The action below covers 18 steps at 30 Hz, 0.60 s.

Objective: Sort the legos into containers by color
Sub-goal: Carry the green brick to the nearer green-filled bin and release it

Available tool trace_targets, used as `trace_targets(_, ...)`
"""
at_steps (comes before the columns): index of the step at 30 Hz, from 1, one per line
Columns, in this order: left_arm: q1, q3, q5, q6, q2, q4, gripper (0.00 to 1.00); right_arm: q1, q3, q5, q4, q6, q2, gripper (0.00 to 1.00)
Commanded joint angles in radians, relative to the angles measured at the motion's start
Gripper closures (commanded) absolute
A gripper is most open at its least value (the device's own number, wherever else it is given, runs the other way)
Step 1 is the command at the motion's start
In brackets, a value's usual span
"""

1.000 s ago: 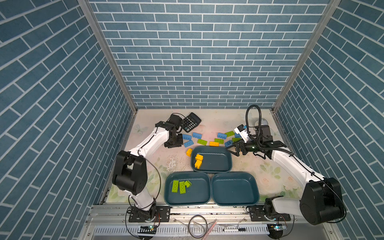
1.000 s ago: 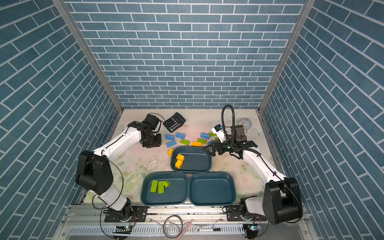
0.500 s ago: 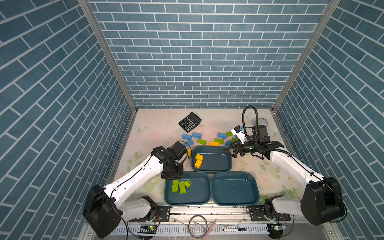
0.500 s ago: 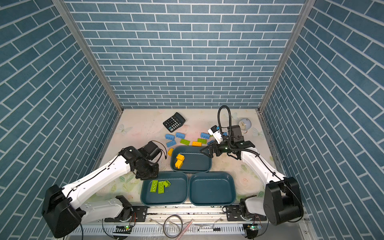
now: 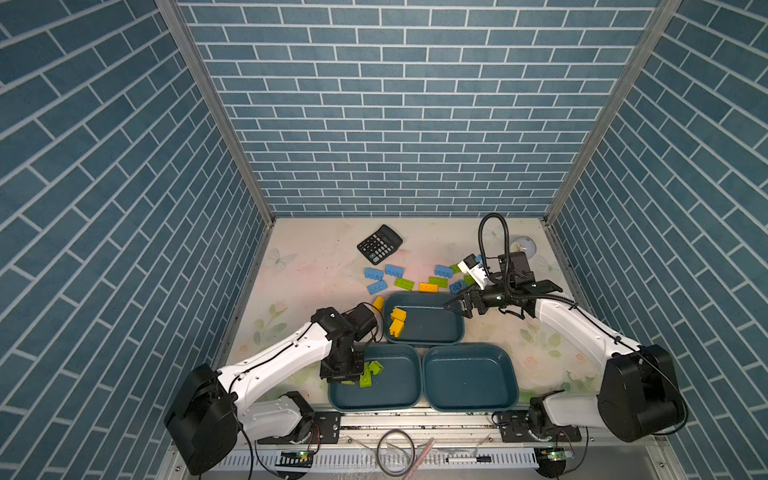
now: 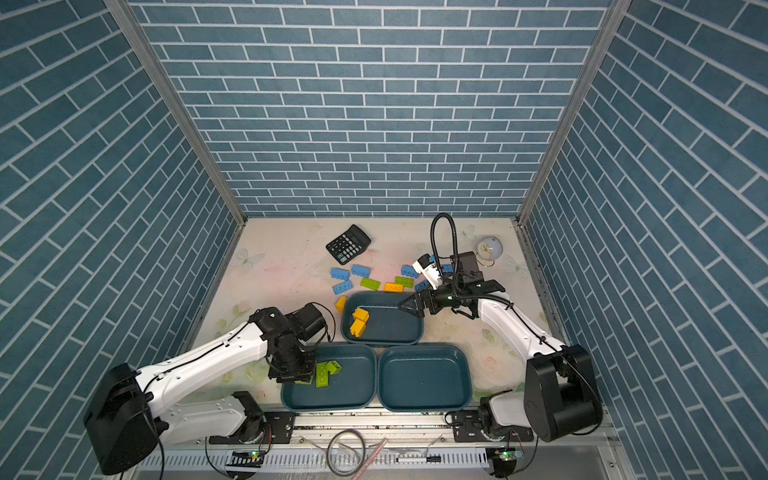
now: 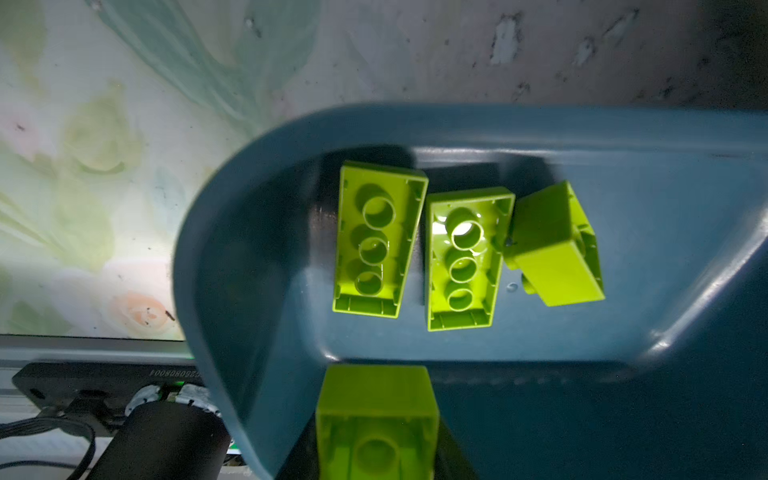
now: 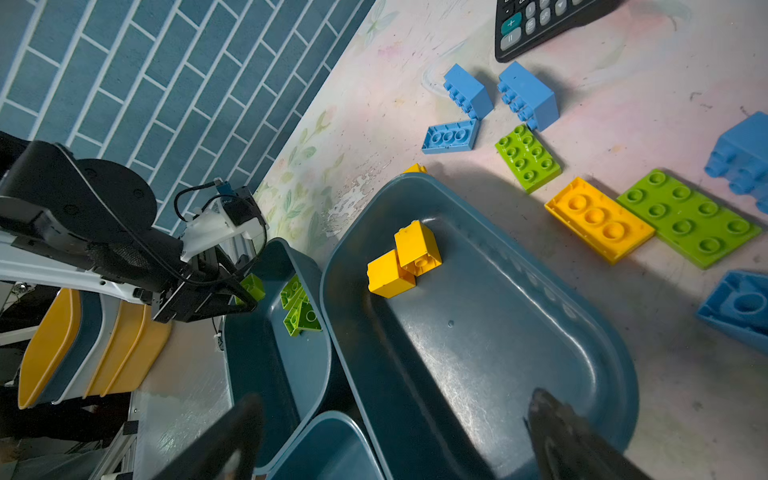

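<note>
Drop-off step, green colour: left gripper hangs over the left end of green tray, fingers pinching a green brick with its hollow underside toward the wrist camera. The brick is above the tray, not yet set down. The right wrist view shows the same brick at the fingertips, close to the tray wall. Three green bricks already lie on the tray floor: two side by side with the hollow up, the third tipped on its side against them.

Other side: right gripper hovers over the far right corner of yellow tray, jaws spread wide, nothing between them. Two yellow bricks sit touching at that tray's left end. Nothing in third tray.

Loose on the table beyond the yellow tray: several blue bricks, a few greens, a yellow plate just past the far rim, and one yellow brick at the tray's far left corner. Farther back, calculator, no part of the sort.

Judgement: early in the job, with no blue placed. Left's next move is a plain release; the brick should be clear of the wall so it lands on the floor beside the others. Right looks set for a pick, probably the yellow plate. That piece is flat and touches a green plate, so the pinch must go low across its narrow width without dragging the neighbour.
</note>
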Motion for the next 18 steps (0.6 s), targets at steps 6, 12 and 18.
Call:
trace_targets(6, -0.008, -0.033, 0.017, 0.002, -0.038, -0.056, 0.58, 0.007, 0.03, -0.037, -0.021, -0.02, 0.013, 0.01)
trace_targets(12, -0.007, 0.028, -0.007, 0.022, -0.023, -0.061, 0.51, 0.007, 0.043, -0.03, -0.032, -0.025, 0.019, 0.01)
trace_targets(18, 0.021, 0.207, -0.066, 0.1, 0.085, -0.055, 0.42, 0.007, 0.074, -0.012, -0.064, -0.048, 0.029, 0.01)
